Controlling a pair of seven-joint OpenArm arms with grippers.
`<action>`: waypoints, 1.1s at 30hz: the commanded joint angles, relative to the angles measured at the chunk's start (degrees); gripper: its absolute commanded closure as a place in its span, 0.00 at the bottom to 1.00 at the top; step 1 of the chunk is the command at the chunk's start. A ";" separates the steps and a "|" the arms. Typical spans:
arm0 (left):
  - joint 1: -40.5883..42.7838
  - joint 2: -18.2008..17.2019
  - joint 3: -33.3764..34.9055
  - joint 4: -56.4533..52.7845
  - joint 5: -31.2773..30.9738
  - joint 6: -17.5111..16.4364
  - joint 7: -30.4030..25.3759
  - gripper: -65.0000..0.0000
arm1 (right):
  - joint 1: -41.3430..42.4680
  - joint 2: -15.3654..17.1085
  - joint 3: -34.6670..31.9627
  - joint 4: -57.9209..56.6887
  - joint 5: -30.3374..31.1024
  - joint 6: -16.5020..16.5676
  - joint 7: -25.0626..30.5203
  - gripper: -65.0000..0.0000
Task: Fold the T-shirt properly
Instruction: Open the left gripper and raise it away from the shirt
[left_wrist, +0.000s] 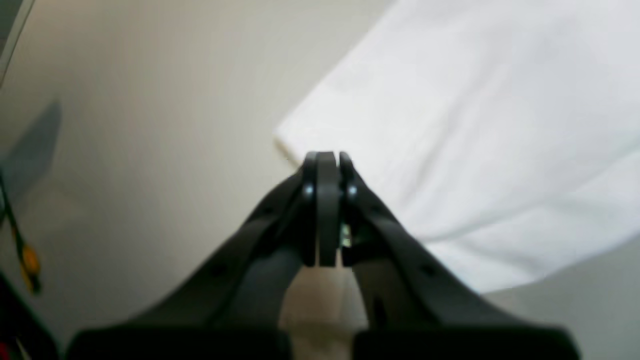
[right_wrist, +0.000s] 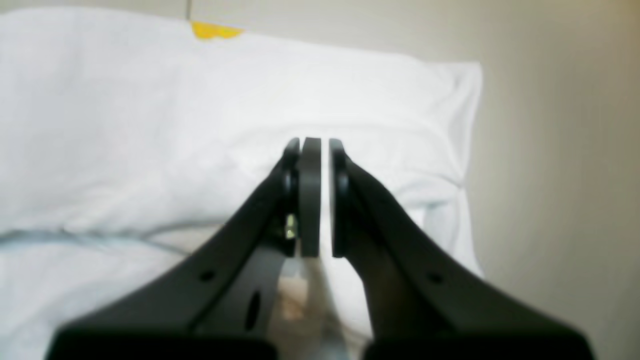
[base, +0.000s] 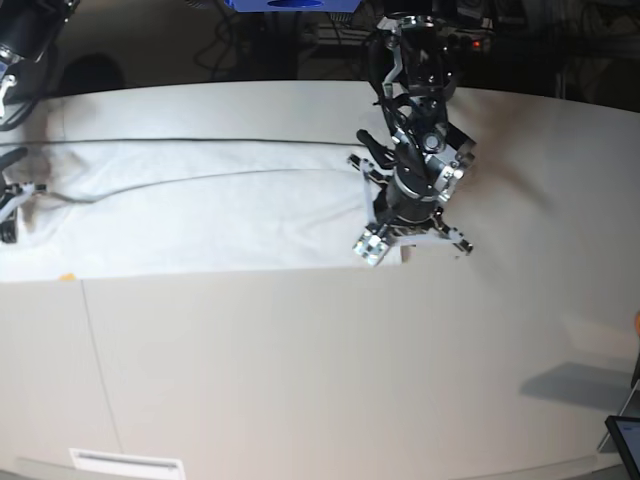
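both grippers pinched empty: left gripper (left_wrist: 327, 160) at T-shirt (left_wrist: 475, 140) corner, right gripper (right_wrist: 315, 145) above cloth — next lift risks missing the fabric

Left gripper (left_wrist: 327, 165): jaws were closed together, nothing visibly between them.
T-shirt (left_wrist: 475, 135): white, lay flat, corner just beyond the jaws.
Worktop (left_wrist: 150, 125): beige.

White T-shirt (base: 200, 215), folded long strip, flat on table
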 joint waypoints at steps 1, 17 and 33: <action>-0.55 0.19 -1.84 0.85 -0.22 0.38 -0.73 1.00 | 0.64 1.33 0.10 -0.61 0.03 -1.13 0.87 0.95; -0.37 -5.79 -24.79 0.77 -22.90 0.38 -0.20 0.61 | 3.01 1.15 0.01 -12.31 0.12 -3.15 -1.06 0.94; 1.74 -19.94 -38.59 -15.67 -89.27 0.38 16.85 0.15 | 2.75 1.15 -0.08 -12.31 0.12 -3.15 -1.15 0.94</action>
